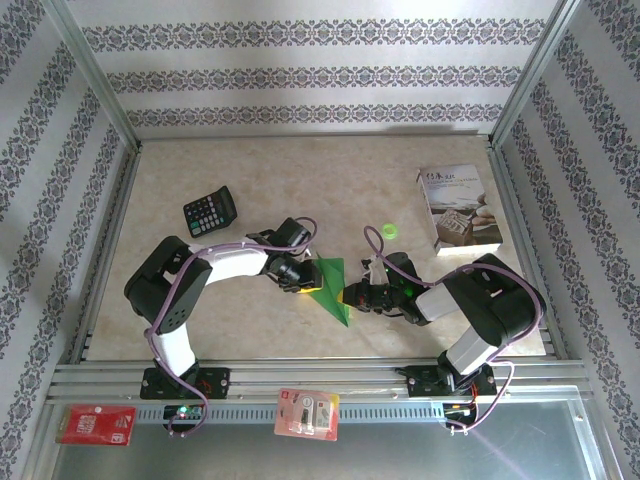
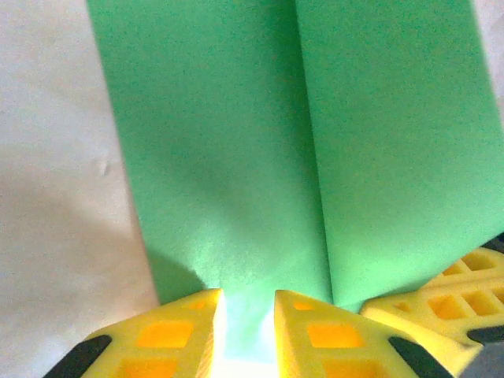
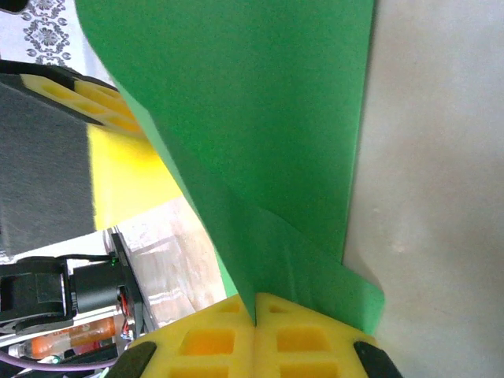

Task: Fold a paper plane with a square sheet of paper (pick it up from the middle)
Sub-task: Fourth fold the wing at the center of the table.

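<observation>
Far left on the mottled beige counter [image 1: 300, 180] there's a black calculator [image 1: 210, 212], sitting well apart from everything else. My left gripper [image 2: 246, 303] has its yellow waffle-patterned fingers a little way apart, and the edge of the green sheet of paper [image 1: 335, 285] runs into that gap. I can't tell if the pads actually touch it.

The sheet sits mid-counter between the two arms. It's matte and smooth, folded to a narrow pointed shape with a crease down the middle, tip toward the near edge. In the right wrist view one flap curls up off the counter.

My right gripper [image 3: 256, 307] has its fingers pressed together, pinching the sheet's edge. From overhead both tips are partly hidden by the grippers' own black bodies, so they're hard to make out.

Further right is a small green disc [image 1: 390, 231], then a white printed booklet [image 1: 460, 208] by the right wall, its print too small to read.
</observation>
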`<state>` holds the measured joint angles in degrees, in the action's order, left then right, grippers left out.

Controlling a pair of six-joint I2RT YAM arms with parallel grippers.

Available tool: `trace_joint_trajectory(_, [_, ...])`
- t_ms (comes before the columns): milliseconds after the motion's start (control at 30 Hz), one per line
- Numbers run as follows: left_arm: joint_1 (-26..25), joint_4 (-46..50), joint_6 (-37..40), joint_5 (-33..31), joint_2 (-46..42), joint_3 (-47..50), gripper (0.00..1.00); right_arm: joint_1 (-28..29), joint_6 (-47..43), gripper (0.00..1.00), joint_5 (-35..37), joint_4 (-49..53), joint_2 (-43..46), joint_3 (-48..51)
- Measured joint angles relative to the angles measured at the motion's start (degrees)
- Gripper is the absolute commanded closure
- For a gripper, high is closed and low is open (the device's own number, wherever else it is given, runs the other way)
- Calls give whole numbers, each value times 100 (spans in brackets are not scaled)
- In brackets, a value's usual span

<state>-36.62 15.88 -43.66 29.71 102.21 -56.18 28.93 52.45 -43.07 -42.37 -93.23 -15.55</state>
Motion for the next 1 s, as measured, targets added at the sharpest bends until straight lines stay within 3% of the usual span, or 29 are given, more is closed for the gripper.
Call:
trace_joint_trajectory(433, [31,-149,-76,299,-304,0,79,-33,22,100,-96,-107,-72,4])
trace_joint_trajectory(700, [31,-107,-50,109,-308,17,94,13,-7,100,24,195,85,-55])
trace_joint_trajectory(1000, [31,-129,-31,35,-203,275,99,125,-4,100,79,358,107,-173])
